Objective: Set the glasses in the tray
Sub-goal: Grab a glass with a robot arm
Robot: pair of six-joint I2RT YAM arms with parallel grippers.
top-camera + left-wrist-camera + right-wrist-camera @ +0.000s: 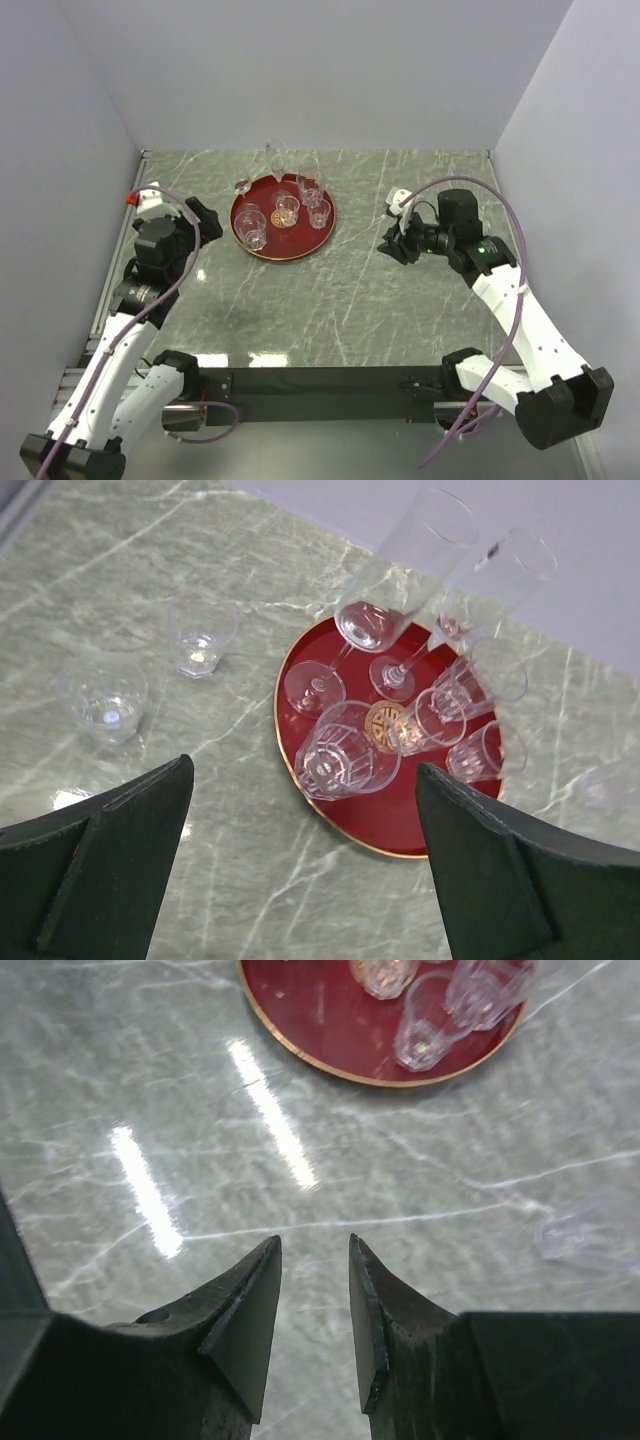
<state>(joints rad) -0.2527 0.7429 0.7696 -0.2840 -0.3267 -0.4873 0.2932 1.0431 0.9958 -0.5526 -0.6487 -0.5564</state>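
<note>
The round dark-red tray [270, 248] lies left of the table's middle and holds several clear glasses [287, 209]. In the left wrist view the tray [400, 825] carries short tumblers [345, 752] and two tall stemmed glasses [372, 620]. Two small tumblers [203, 640] [105, 695] stand on the table outside it; neither shows in the top view [242, 186]. My left gripper [203, 214] [305, 770] is wide open and empty, just left of the tray. My right gripper [395, 246] [313, 1240] is empty over bare table right of the tray [330, 1030], its jaws a narrow gap apart.
A faint clear glass [565, 1235] lies on the marble to the right in the right wrist view. A similar blur [610, 785] shows past the tray in the left wrist view. Grey walls close in the marble table [330, 300] on three sides.
</note>
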